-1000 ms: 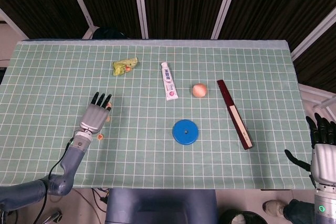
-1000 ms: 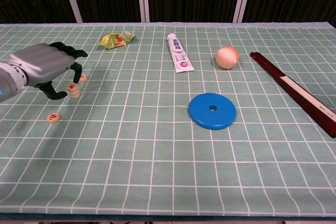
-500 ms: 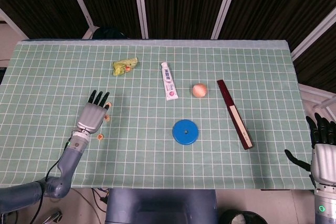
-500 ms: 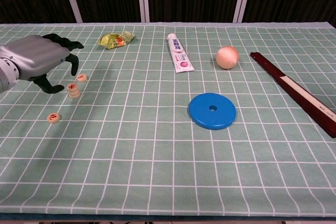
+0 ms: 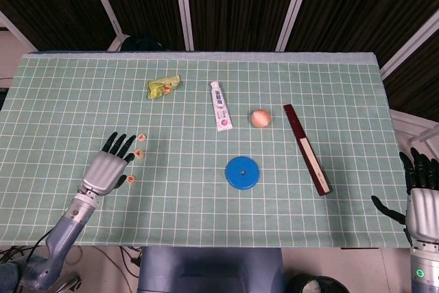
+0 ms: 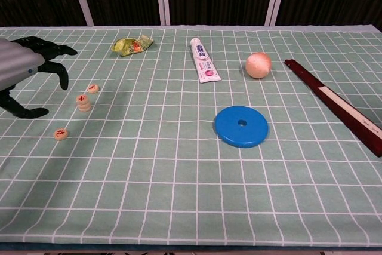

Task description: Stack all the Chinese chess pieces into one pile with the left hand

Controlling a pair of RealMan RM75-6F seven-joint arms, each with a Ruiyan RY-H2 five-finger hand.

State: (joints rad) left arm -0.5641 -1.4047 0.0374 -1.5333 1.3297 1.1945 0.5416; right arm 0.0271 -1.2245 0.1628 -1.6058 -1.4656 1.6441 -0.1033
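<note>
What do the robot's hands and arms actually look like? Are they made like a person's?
Roughly, yes. The left hand has a silver-grey metal back and black fingers, on a grey forearm with a thin dark cable running beside it. The right hand is built alike: black fingers over a pale grey back, with a small green light on the wrist below. No sleeves or coverings show.

bare cloth around chess pile [image 6: 83,103], single pieces [image 6: 60,134] flanking it

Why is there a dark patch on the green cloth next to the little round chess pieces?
Chest view: that's a soft shadow by the small stack of chess pieces, cast from overhead light; the left hand is cut off at the edge. Head view: evenly lit, sharp, no glare.
</note>
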